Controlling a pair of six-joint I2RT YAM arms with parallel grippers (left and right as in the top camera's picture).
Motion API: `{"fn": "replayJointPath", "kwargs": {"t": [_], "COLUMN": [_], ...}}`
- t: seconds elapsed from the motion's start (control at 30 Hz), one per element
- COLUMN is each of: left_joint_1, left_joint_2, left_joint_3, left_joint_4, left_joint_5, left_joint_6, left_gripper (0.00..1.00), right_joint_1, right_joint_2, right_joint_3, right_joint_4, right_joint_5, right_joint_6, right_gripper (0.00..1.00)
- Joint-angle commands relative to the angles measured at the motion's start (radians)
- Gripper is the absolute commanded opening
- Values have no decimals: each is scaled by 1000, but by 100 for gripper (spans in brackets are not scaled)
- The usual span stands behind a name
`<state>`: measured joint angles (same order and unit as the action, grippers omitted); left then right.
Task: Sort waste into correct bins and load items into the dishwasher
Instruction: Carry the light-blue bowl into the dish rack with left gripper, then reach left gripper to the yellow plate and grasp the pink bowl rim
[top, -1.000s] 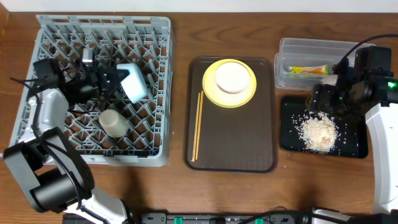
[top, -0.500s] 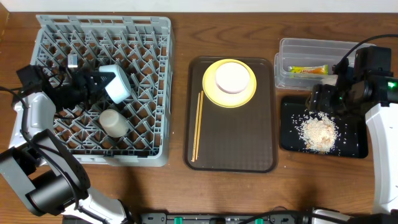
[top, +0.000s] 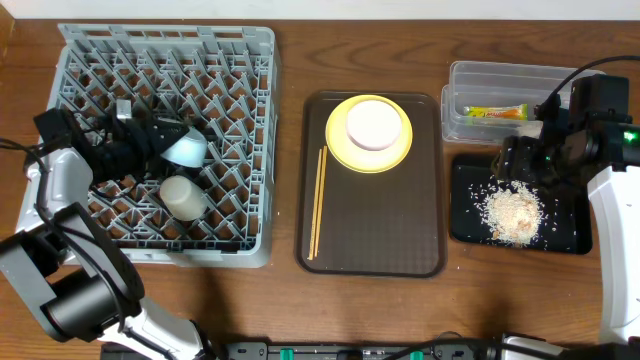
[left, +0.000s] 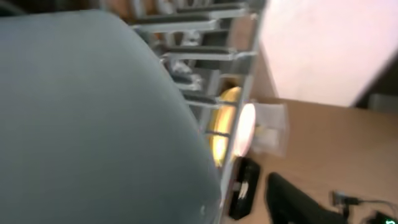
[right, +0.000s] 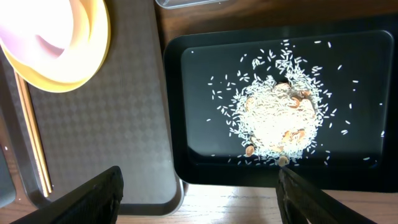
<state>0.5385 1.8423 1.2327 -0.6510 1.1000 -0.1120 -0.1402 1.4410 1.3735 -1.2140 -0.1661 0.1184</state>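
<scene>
The light blue bowl (top: 186, 148) lies tilted among the pegs of the grey dishwasher rack (top: 165, 35), next to a small white cup (top: 183, 197). My left gripper (top: 152, 140) is at the bowl's left side and open. In the left wrist view the bowl (left: 93, 112) fills the left, and one dark finger (left: 292, 199) stands apart from it. The yellow plate (top: 345, 150) carries the white bowl (top: 372, 124), and the chopsticks (top: 318, 200) lie beside them. My right gripper (right: 202, 205) hangs open and empty over the black tray (right: 186, 93) of rice crumbs (right: 273, 121).
The plate, white bowl and chopsticks lie on a brown serving tray (top: 380, 240) in the middle. A clear tub (top: 500, 75) at the back right holds the snack wrapper (top: 497, 113), just behind the black tray (top: 465, 225).
My left gripper carried the blue bowl left and down into the rack, then opened and let it go. The right arm has not moved.
</scene>
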Motion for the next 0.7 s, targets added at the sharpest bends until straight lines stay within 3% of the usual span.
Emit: {"fn": "replayJointPath", "kwargs": {"t": [0.0,0.17,0.4,0.67], "left_joint_1": [4,52,139,95], "left_joint_2": [7,-8,-101,-259], "left_joint_3": [-5,-5,-5,-5], "left_joint_4": [-7,-32,-55,-65], "left_joint_5": [-126,-216,-219,-219], "left_joint_6": [7,6,2,3], "left_gripper": [81,86,88,92], "right_joint_1": [-12,-12,-12,-12], "right_joint_2": [-16,-16,-16,-16], "right_joint_3": [8,8,8,8], "right_joint_4": [-3,-6,-6,-2], "right_joint_5": [2,2,2,2], "right_joint_6": [8,7,7,8], "right_gripper": [77,77,77,77]}}
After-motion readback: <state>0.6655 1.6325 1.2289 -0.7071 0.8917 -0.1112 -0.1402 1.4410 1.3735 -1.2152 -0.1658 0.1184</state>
